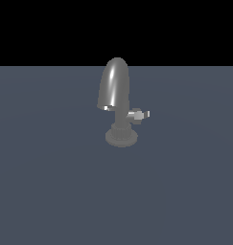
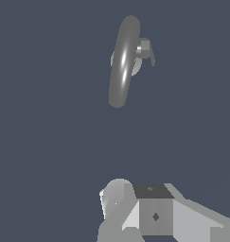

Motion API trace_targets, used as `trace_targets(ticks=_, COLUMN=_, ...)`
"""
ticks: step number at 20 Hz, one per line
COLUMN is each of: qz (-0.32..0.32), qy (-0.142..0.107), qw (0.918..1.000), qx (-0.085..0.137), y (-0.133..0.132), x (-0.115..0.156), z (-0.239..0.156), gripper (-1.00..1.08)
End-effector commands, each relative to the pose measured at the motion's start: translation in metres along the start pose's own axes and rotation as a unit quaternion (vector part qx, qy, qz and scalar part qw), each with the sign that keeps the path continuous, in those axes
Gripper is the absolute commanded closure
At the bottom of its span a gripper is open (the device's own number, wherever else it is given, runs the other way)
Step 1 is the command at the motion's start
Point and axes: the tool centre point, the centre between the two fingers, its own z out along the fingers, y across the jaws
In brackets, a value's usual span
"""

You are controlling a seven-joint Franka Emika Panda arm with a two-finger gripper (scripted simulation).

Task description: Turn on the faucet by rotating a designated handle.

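The faucet (image 1: 115, 91) is a glossy grey tap with a tall rounded arched spout, standing upright on a round flat base on the dark floor. The handle (image 1: 138, 115) is a short stubby lever with a bright tip, jutting from the stem toward the exterior view's right. From above, the wrist view shows the faucet (image 2: 122, 64) as a long narrow arch with the handle (image 2: 145, 50) beside it. My gripper (image 2: 135, 204) shows only in the wrist view, as grey blocks well apart from the faucet and touching nothing. Its fingertips are not clearly shown.
A flat dark blue-grey surface (image 1: 51, 182) spreads around the faucet on all sides. The arm does not appear in the exterior view.
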Motion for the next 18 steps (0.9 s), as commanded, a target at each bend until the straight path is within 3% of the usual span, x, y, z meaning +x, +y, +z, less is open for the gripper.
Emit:
trace_targets(ticks=1, qz=0.0, qy=0.0, qw=1.0, qx=0.0, y=0.0, x=0.0, z=0.0, gripper=1.08)
trace_targets(ticks=10, qz=0.015, qy=-0.015, qw=0.9997, qx=0.008, y=-0.002, x=0.01, z=-0.001, gripper=1.08)
trace_targets(ticks=18, qz=0.054, qy=-0.054, qw=0.9967, qx=0.028, y=-0.007, x=0.035, z=-0.001, gripper=1.08)
